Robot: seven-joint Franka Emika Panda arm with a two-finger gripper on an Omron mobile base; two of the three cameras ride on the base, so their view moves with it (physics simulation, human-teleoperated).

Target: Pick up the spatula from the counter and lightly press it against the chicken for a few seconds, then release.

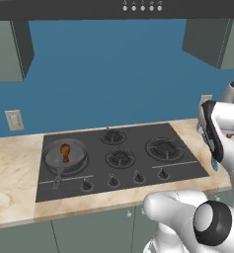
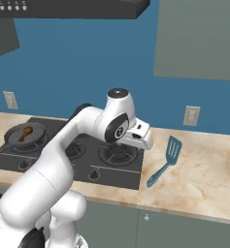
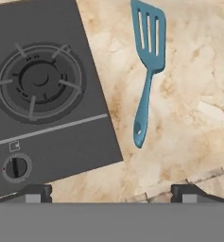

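Hand view, item one: blue plastic spatula [image 3: 150, 78], a flat blade with three long slots tapering to a slim handle with a hanging hole at its end. It lies flat on the beige marbled stone counter [image 3: 189, 118], just right of the cooktop and apart from it, blade toward the far wall and handle toward the near edge. The right base view gives the same spatula [image 2: 164, 167] at a slant, handle end angled near and left.

Item two: two-finger gripper [image 3: 112, 193], small dark tips set wide apart and holding nothing, poised above the counter nearer than the spatula's handle end.

Item three: matte black glass cooktop [image 3: 61, 137]. The hand view details one round burner with a five-pronged grate [image 3: 38, 82], a dark round knob [image 3: 16, 166] and a thin pale line between them. The left base view lays out the whole cooktop [image 1: 182, 165], with further burners and a row of knobs along its near side.

Item four: brown chicken drumstick [image 1: 65, 150], glossy, inside a round grey metal pan [image 1: 49, 158] on the cooktop's left burner, well apart from the spatula. The pan's handle points near. The right base view places chicken [image 2: 25, 131] and pan [image 2: 12, 133] at far left.

Item five: plain blue wall [image 1: 113, 74], with a pale outlet plate [image 2: 191, 116] beyond the spatula.
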